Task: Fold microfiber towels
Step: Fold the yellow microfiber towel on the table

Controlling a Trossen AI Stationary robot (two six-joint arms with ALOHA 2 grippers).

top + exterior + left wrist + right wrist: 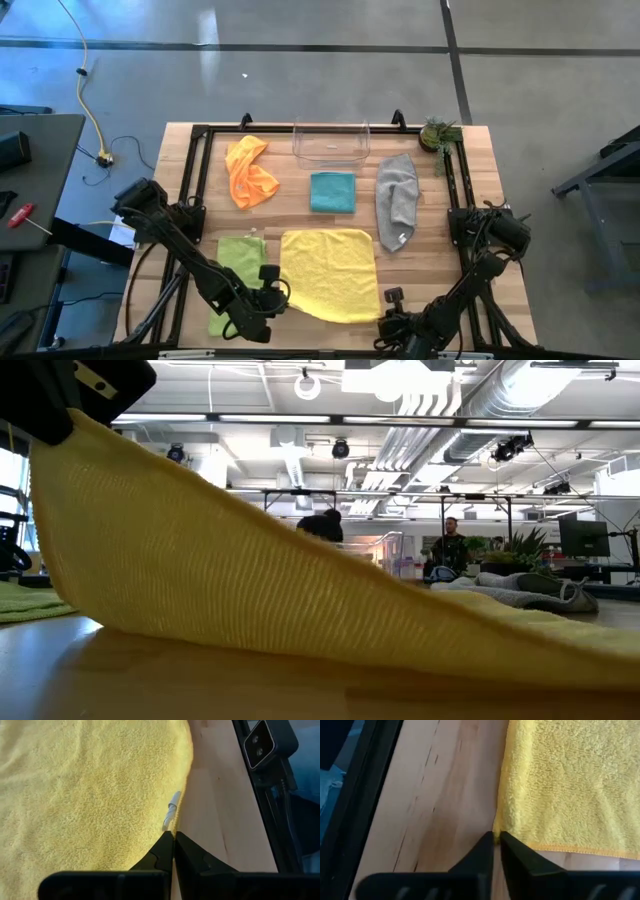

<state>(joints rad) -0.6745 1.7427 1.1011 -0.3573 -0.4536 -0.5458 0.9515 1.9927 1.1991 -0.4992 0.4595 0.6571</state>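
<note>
The yellow towel [330, 272] lies spread at the table's near middle. Its near left part rises off the table in the low view [200, 560]. My left gripper [270, 288] is shut on its near left corner and my right gripper [392, 300] is shut on its near right corner. The lime green towel [235, 262] lies flat to the left of the yellow one, partly under my left arm. The orange towel [250, 172] lies crumpled at the far left. The teal towel [332, 192] lies folded at the far middle. The grey towel [397, 200] lies at the far right. My left gripper pinches the yellow towel's side edge [175, 822] between its two fingers, just beside a small white tag [172, 811]. That corner is lifted [70, 430] and the cloth slopes down from it to the table. My right gripper pinches the yellow towel's corner [498, 827] between its two fingertips; the cloth next to it lies flat on the table.
A clear plastic bin [331, 142] stands at the far middle, and a small plant [438, 133] at the far right corner. A black frame runs along the table's edges [185, 215]. People stand in the room beyond the table [450, 545].
</note>
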